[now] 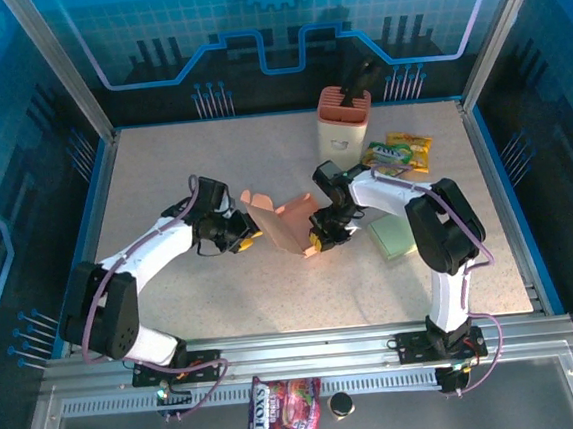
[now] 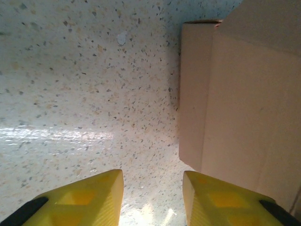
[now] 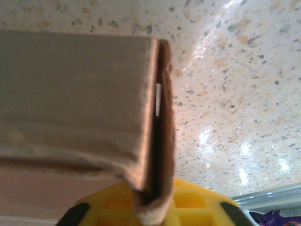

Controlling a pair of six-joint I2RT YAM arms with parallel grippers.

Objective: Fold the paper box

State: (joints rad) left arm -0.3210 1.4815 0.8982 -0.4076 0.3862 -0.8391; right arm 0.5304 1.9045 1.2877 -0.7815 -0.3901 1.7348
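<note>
Pinching a doubled cardboard edge of the box at its 3 o'clock side with the right gripper, yellow fingers closed on the flap. Standing half-folded at table centre, flaps raised. Hovering at the box's 9 o'clock with the left gripper, fingers spread, bare table in the gap, cardboard wall just beside one finger. Sharing the table with a caddy at 12 o'clock, snack packs at 1, a green pad at 3.

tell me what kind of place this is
Probably a robot lab workcell: an aluminium frame with blue panels encloses a speckled table, and the left arm and right arm are bolted to a rail.
</note>
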